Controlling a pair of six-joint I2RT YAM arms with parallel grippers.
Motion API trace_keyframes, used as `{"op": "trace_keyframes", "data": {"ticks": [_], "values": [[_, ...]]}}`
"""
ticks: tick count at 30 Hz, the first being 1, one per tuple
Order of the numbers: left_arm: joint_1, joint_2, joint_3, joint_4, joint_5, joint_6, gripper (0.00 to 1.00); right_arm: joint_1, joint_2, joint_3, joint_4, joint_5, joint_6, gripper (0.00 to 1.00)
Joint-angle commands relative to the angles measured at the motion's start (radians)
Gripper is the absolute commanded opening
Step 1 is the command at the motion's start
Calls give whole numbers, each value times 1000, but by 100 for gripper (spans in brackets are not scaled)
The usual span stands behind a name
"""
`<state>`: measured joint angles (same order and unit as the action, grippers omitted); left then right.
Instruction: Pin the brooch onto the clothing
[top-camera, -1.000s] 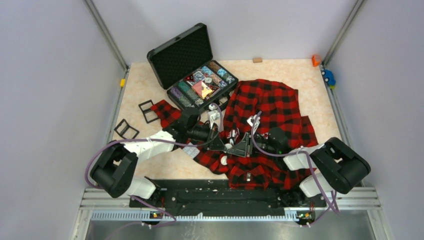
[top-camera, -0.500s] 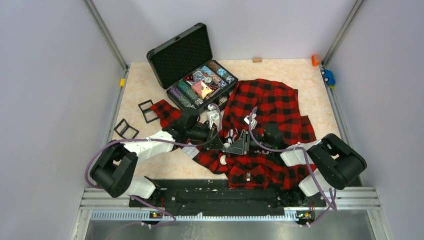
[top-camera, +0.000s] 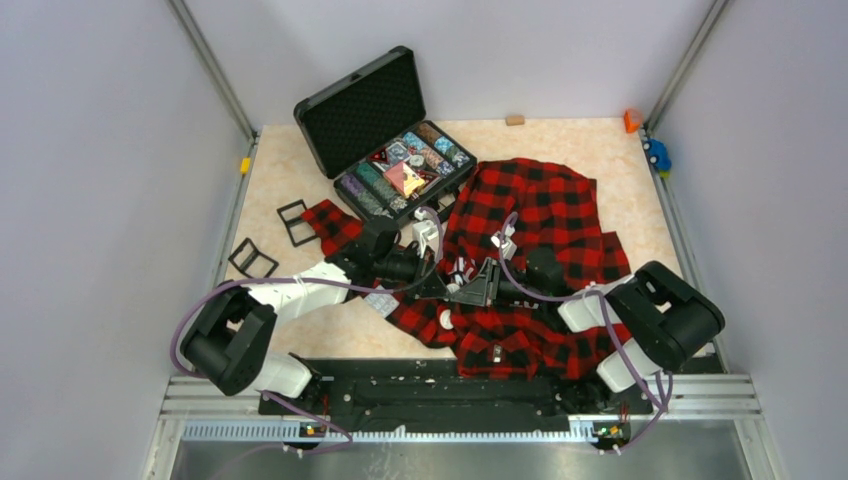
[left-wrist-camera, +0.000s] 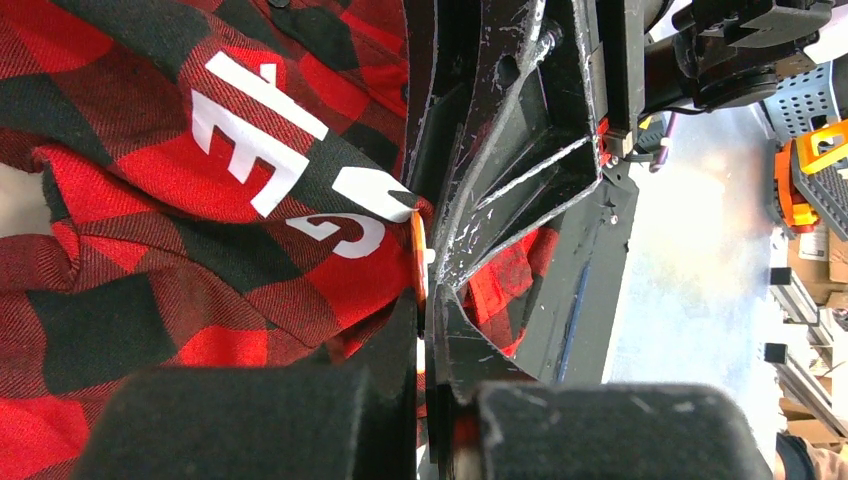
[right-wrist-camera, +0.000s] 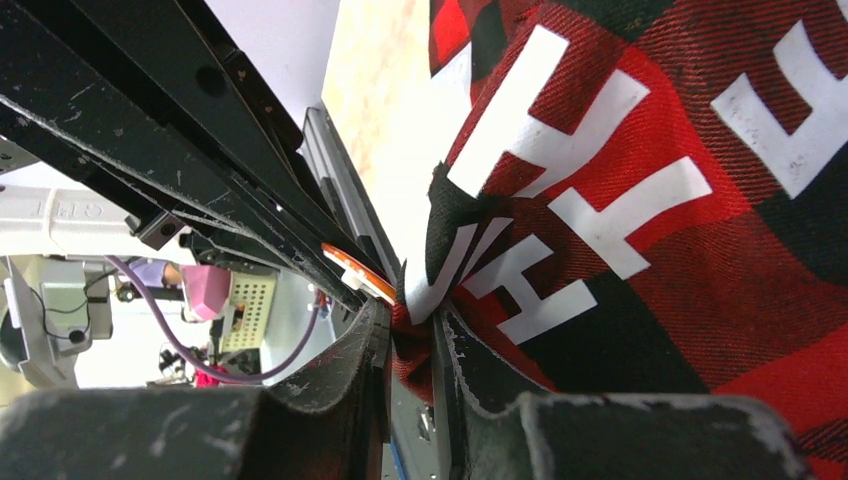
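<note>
the brooch (left-wrist-camera: 418, 250) shows only edge-on, as a thin orange sliver; its face and pin cannot be made out. the left gripper (left-wrist-camera: 424, 300) is closed on that sliver. the right gripper (right-wrist-camera: 410, 318) pinches a raised fold of the shirt (right-wrist-camera: 650, 200) just beside it. from above, the brooch is lost where the two grippers meet, and they cover the shirt's middle. the shirt is red-and-black checked flannel with white block letters. it lies crumpled from the table's near edge almost to the back, one sleeve beside an open case (top-camera: 385, 140).
</note>
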<state>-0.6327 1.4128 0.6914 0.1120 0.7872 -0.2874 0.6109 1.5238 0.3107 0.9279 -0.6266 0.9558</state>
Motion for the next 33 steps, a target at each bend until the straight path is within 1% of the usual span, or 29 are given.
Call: {"op": "trace_keyframes", "data": {"ticks": [1, 18, 30, 33], "values": [[-39, -25, 4, 73, 200, -35, 0, -24, 40, 46, 44, 191, 23, 3], [-45, -29, 5, 73, 213, -35, 0, -40, 88, 53, 23, 216, 68, 0], [-47, -40, 3, 58, 182, -26, 0, -58, 78, 23, 28, 243, 88, 0], [-45, -40, 4, 60, 197, -27, 0, -61, 76, 24, 13, 248, 89, 0]]}}
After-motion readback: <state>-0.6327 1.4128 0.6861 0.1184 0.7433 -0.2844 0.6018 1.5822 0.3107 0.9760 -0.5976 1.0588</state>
